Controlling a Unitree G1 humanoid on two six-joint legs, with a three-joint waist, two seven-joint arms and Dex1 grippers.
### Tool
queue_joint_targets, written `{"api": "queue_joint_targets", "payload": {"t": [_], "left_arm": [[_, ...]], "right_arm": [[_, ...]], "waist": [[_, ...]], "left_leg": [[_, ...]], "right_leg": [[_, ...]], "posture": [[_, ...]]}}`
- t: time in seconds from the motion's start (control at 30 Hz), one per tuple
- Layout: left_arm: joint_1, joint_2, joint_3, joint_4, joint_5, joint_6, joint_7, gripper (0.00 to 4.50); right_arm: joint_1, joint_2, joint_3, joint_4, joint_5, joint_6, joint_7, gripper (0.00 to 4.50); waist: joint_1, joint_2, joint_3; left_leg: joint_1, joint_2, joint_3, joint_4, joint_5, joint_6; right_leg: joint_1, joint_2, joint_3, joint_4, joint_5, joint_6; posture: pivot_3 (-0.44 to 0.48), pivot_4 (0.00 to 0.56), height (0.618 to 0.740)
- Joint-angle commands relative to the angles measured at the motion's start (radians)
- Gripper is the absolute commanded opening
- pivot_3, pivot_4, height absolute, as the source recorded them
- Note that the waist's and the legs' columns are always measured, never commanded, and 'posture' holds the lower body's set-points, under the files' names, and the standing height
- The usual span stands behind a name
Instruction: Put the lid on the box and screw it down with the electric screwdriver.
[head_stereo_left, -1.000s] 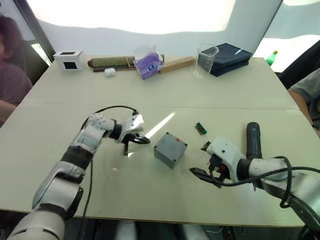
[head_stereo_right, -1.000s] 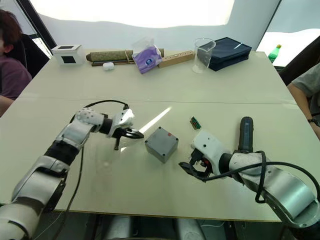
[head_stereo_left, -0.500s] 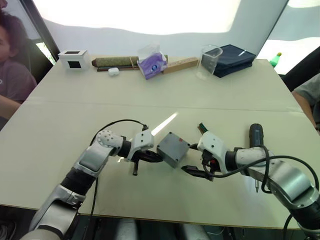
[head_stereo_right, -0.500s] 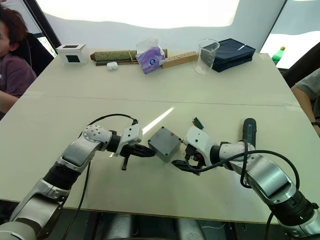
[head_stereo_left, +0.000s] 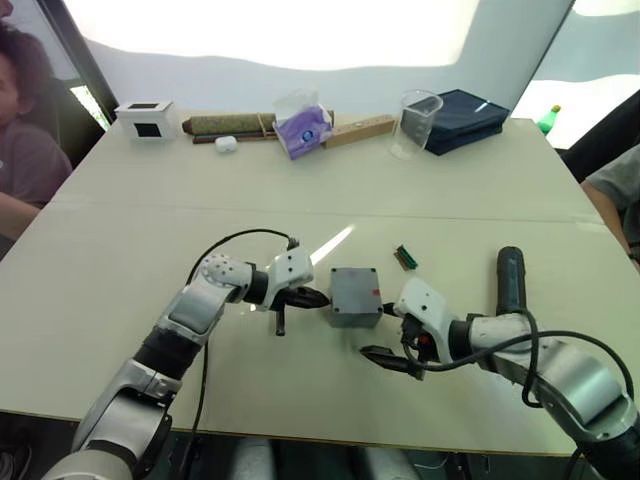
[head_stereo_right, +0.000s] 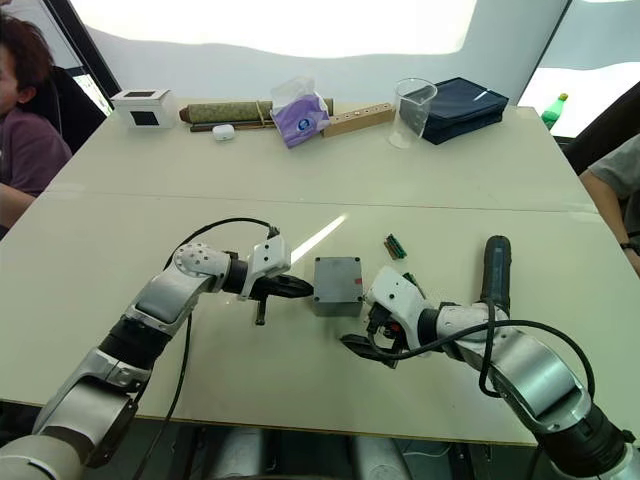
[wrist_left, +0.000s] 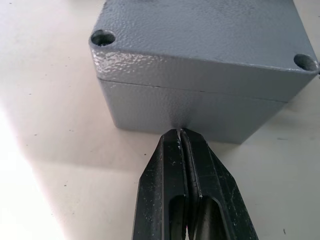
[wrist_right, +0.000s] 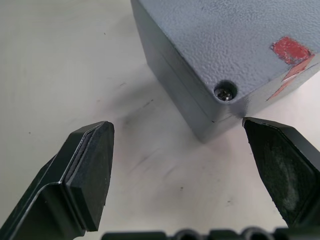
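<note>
Looks like a lab or office meeting room: large pale table (head_stereo_left: 300, 180), bright windows behind. Far edge holds a tissue pack (head_stereo_left: 300, 128), clear cup (head_stereo_left: 413, 120), dark blue case (head_stereo_left: 462, 115); people sit at both sides.

The box (wrist_left: 205, 75) runs past the left wrist picture's edge, so its far side is cut off. Beside the box, the small green part (head_stereo_left: 404, 257) on the bench (head_stereo_left: 300, 180) is too small to identify.

A pale table (head_stereo_left: 120, 250) is seen; on it are laid the box (head_stereo_left: 355, 296), the electric screwdriver (head_stereo_left: 511, 283), a cup (head_stereo_left: 413, 122) and a dark case (head_stereo_left: 462, 115).
</note>
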Motion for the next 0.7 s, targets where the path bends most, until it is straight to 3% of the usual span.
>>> {"api": "queue_joint_targets", "payload": {"t": [0.03,0.13,0.33,0.4,0.47,0.6,0.7], "left_arm": [[-0.029,-0.005,0.016,-0.018,-0.014,-0.013,-0.002,0.0],[-0.025,0.026,0.021,-0.042,-0.032,0.017,-0.037,0.0],[-0.069,0.105,0.074,-0.085,-0.146,0.15,-0.138,0.0],[-0.102,0.107,0.099,-0.046,-0.155,0.148,-0.131,0.0],[-0.119,0.103,0.113,-0.025,-0.163,0.153,-0.123,0.0],[-0.192,0.038,0.176,0.018,-0.227,0.214,-0.08,0.0],[-0.182,0.032,0.158,0.005,-0.214,0.2,-0.08,0.0]], "right_arm": [[0.015,0.003,-0.038,-0.065,0.022,0.0,0.005,4.47],[0.042,-0.019,-0.088,-0.074,0.031,-0.001,0.016,4.47],[0.026,0.05,-0.461,-0.071,0.329,0.041,0.021,4.47],[0.003,0.033,-0.513,-0.027,0.346,0.049,0.021,4.47],[-0.007,0.023,-0.519,-0.004,0.344,0.051,0.011,4.47],[-0.122,0.077,-0.356,0.294,0.063,-0.127,-0.102,4.47],[-0.165,0.119,-0.29,0.421,-0.011,-0.234,-0.073,4.47]], "waist": [[0.0,0.0,0.0],[0.0,0.0,0.0],[-0.002,0.0,0.0],[-0.001,0.0,0.0],[0.0,0.0,0.0],[-0.003,0.0,0.0],[-0.005,0.0,0.0]], "left_leg": [[0.0,0.0,0.0,0.0,0.0,0.0],[0.0,0.0,0.0,0.0,0.0,0.0],[0.001,0.0,-0.001,0.0,0.0,0.0],[0.002,0.0,-0.001,0.0,0.0,0.0],[0.002,0.0,-0.002,0.002,0.0,0.001],[0.002,0.0,-0.002,0.004,-0.001,0.002],[0.002,0.0,-0.001,0.006,-0.003,0.005]], "right_leg": [[0.0,0.0,0.0,0.0,0.0,0.0],[0.0,0.0,0.0,0.0,0.0,0.0],[0.001,0.0,-0.001,0.001,0.0,0.0],[0.003,0.0,-0.001,0.0,0.0,0.0],[0.005,0.0,-0.002,-0.001,0.0,0.0],[0.006,0.0,-0.002,-0.001,0.0,0.0],[0.005,0.0,-0.001,0.0,0.0,0.0]], "posture": [[0.0,0.15,0.739],[0.0,0.15,0.739],[0.0,0.15,0.739],[0.0,0.15,0.739],[0.0,0.15,0.739],[0.0,0.15,0.739],[0.0,0.15,0.739]]}}
